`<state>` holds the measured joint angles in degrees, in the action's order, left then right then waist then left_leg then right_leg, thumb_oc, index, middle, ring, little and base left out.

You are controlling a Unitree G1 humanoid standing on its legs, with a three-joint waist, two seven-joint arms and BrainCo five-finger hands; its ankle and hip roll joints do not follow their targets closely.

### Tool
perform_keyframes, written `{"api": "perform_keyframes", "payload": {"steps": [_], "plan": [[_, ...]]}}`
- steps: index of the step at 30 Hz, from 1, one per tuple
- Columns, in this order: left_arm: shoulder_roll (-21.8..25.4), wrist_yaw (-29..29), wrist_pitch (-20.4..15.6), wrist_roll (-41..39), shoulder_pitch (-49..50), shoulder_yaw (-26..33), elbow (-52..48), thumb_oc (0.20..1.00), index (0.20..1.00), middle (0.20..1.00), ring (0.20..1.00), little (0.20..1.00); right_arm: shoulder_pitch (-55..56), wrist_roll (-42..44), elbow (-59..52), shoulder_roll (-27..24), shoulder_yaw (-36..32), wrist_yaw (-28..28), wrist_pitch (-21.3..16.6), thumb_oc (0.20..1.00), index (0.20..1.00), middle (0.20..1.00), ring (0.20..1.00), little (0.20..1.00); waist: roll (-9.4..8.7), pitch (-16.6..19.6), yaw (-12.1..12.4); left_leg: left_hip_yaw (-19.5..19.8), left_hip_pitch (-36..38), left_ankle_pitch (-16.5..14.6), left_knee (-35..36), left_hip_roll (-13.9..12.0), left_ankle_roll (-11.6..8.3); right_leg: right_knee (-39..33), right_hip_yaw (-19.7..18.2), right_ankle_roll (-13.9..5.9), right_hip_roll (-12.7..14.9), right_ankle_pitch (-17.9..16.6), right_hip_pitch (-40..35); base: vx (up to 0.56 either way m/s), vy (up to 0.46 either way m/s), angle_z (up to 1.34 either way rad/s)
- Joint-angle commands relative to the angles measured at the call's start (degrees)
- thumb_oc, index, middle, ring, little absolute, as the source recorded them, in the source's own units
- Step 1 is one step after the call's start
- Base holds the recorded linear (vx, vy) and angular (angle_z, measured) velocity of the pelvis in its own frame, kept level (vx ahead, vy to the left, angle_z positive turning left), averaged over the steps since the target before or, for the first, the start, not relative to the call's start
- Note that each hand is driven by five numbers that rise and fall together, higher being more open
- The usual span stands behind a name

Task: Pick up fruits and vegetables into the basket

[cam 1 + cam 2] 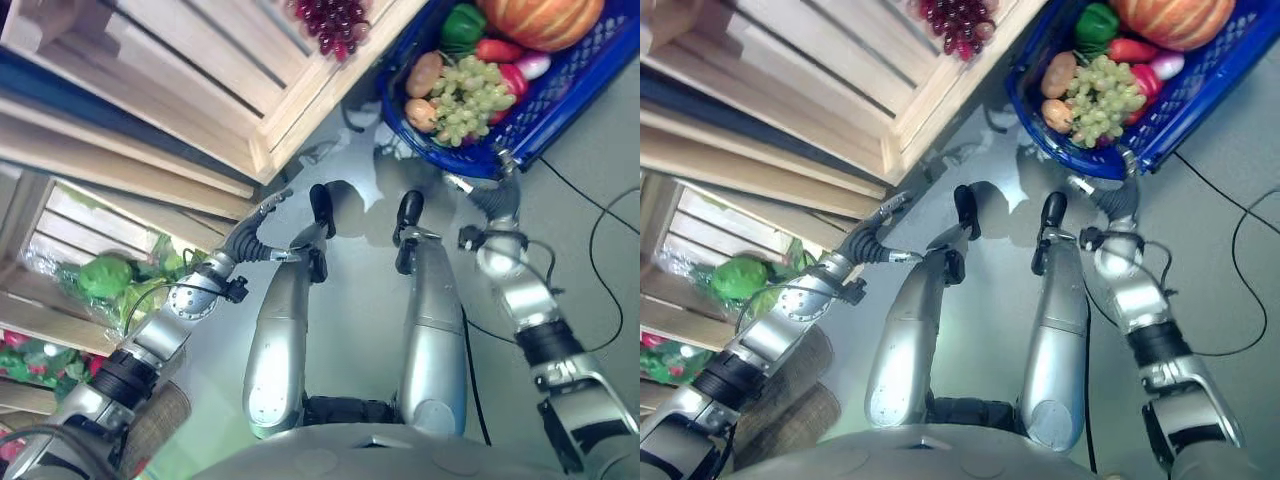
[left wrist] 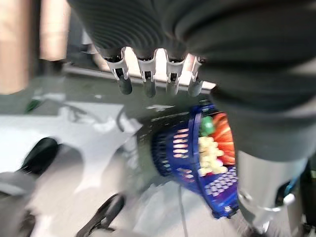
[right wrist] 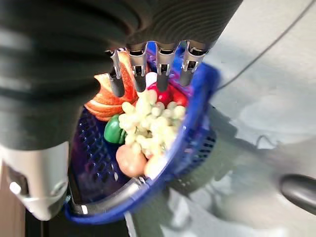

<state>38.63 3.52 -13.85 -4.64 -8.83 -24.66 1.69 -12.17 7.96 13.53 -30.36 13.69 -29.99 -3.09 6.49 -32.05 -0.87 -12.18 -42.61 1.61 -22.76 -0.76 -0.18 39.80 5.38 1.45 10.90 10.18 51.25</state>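
floor point(image 1: 590, 150): grey, basket point(image 1: 560, 95) sits on it
crates point(image 1: 200, 70): wood, beside basket
left hand point(image 1: 265, 210): spread, empty
right hand point(image 1: 490, 170): relaxed, at basket rim

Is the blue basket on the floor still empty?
No. The blue basket already holds a bunch of green grapes, a pumpkin, a green pepper and other produce.
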Motion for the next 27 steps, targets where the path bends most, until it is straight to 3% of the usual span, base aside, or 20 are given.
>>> {"api": "perform_keyframes", "payload": {"steps": [1, 3, 8, 11, 13, 15, 16, 18, 19, 21, 23, 27], "plan": [[-3.4, -0.1, -5.2, -2.9, 5.8, 1.3, -3.1, 1.0, 1.0, 1.0, 1.0, 1.0, 6.2, -5.2, -4.5, -3.8, 0.2, 1.3, -6.1, 1.0, 1.0, 1.0, 1.0, 1.0, 4.76, 2.3, -3.7, 0.6, 5.6, -10.2, -2.9, 1.9, 0.21, -5.3, 2.0, -3.17, -4.6, 1.2, -6.3, 0.0, 0.031, -0.15], [-3.1, 0.4, -8.1, -0.8, 5.4, 1.7, -3.9, 1.0, 1.0, 1.0, 1.0, 1.0, 7.4, -6.2, -4.7, -4.1, 1.2, 2.7, -6.8, 1.0, 1.0, 1.0, 1.0, 1.0, 4.57, 2.3, -4.3, 0.1, 7.5, -10.6, -2.8, 1.7, 0.05, -5.8, 2.1, -3.46, -4.3, 1.4, -8.1, 0.0, 0.016, -0.1], [-4.5, -6.9, -5.7, -11.2, 4.1, 1.6, -4.4, 1.0, 1.0, 1.0, 1.0, 1.0, 7.5, -8.3, -4.0, -4.7, 3.3, 3.7, -7.5, 1.0, 1.0, 1.0, 1.0, 1.0, 4.28, 2.3, -4.8, -0.3, 9.7, -10.9, -2.7, 1.5, -0.23, -6.5, 2.3, -3.66, -3.9, 1.5, -10.4, 0.0, -0.008, -0.03], [-5.2, -4.6, -8.2, -10.3, 3.4, 1.6, -4.7, 1.0, 1.0, 1.0, 1.0, 1.0, 7.2, -9.9, -4.7, -5.4, 4.1, 3.0, -7.8, 1.0, 1.0, 1.0, 1.0, 1.0, 3.83, 2.3, -5.1, -0.4, 10.5, -11.1, -2.8, 1.4, -0.22, -6.7, 2.4, -3.67, -3.8, 1.5, -11.5, 0.0, -0.036, 0.01], [-5.0, 0.1, -10.3, -4.4, 3.2, 1.8, -5.3, 1.0, 1.0, 1.0, 1.0, 1.0, 7.4, -10.8, -5.2, -5.9, 4.0, 2.7, -7.8, 1.0, 1.0, 1.0, 1.0, 1.0, 3.73, 2.3, -5.2, -0.4, 10.8, -11.3, -3.0, 1.3, -0.21, -6.6, 2.4, -3.72, -3.7, 1.7, -11.8, 0.0, 0.0, 0.0], [-2.4, 14.1, -11.2, 16.4, 1.7, 2.9, -7.4, 1.0, 1.0, 1.0, 1.0, 1.0, 7.8, -11.0, -6.7, -7.0, 3.5, 2.9, -7.4, 1.0, 1.0, 1.0, 1.0, 1.0, 3.76, 2.3, -5.5, -0.6, 11.1, -11.5, -3.3, 1.4, -0.13, -6.1, 2.2, -3.74, -3.8, 2.2, -12.1, 0.02, 0.008, -0.01], [-0.5, 20.4, -9.1, 25.8, 0.6, 3.8, -8.5, 1.0, 1.0, 1.0, 1.0, 1.0, 8.2, -11.1, -7.2, -7.5, 3.1, 3.3, -7.3, 1.0, 1.0, 1.0, 1.0, 1.0, 3.81, 2.3, -5.7, -0.7, 11.2, -11.6, -3.4, 1.4, -0.17, -5.8, 2.1, -3.69, -3.8, 2.4, -12.1, 0.04, 0.031, 0.0], [5.3, 28.1, -0.3, 40.0, -2.5, 6.5, -10.6, 1.0, 1.0, 1.0, 1.0, 1.0, 9.1, -11.0, -8.5, -8.8, 2.3, 4.7, -7.6, 1.0, 1.0, 1.0, 1.0, 1.0, 3.73, 2.3, -6.3, -0.9, 11.0, -11.7, -3.9, 1.4, -0.26, -5.1, 1.7, -3.64, -3.8, 2.7, -11.7, 0.03, 0.043, 0.02], [7.4, 28.8, 1.2, 40.4, -3.5, 7.4, -11.3, 1.0, 1.0, 1.0, 1.0, 1.0, 9.5, -10.7, -9.1, -9.3, 2.2, 5.1, -7.6, 1.0, 1.0, 1.0, 1.0, 1.0, 3.69, 2.3, -6.5, -1.0, 11.0, -11.8, -4.0, 1.4, -0.27, -4.8, 1.6, -3.65, -3.8, 2.9, -11.6, 0.05, 0.067, 0.04], [15.7, 28.3, 9.6, 47.9, -8.1, 11.2, -11.8, 1.0, 1.0, 1.0, 1.0, 1.0, 11.7, -10.4, -10.6, -11.0, 1.6, 6.7, -8.4, 1.0, 1.0, 1.0, 1.0, 1.0, 3.77, 2.3, -7.6, -1.4, 11.0, -11.8, -4.5, 1.3, -0.37, -3.8, 1.0, -3.62, -3.6, 3.4, -11.2, 0.07, 0.093, -0.02], [20.5, 27.4, 13.6, 49.0, -11.9, 11.8, -11.2, 1.0, 1.0, 1.0, 1.0, 1.0, 13.0, -10.4, -11.5, -12.1, 1.1, 7.9, -9.4, 1.0, 1.0, 1.0, 1.0, 1.0, 3.76, 2.3, -8.6, -1.8, 10.8, -11.8, -4.8, 1.2, -0.52, -3.2, 0.4, -3.54, -3.5, 3.6, -10.8, 0.06, 0.088, -0.07], [26.9, 25.9, 22.5, 52.8, -22.8, 5.4, -5.9, 1.0, 1.0, 1.0, 1.0, 1.0, 15.0, -10.1, -13.7, -15.1, 1.5, 10.5, -11.8, 1.0, 1.0, 1.0, 1.0, 1.0, 3.4, 2.3, -11.8, -3.0, 10.1, -12.1, -5.9, 0.9, -0.43, -1.5, -1.8, -3.41, -4.0, 4.0, -9.1, 0.07, 0.101, -0.13]]}}
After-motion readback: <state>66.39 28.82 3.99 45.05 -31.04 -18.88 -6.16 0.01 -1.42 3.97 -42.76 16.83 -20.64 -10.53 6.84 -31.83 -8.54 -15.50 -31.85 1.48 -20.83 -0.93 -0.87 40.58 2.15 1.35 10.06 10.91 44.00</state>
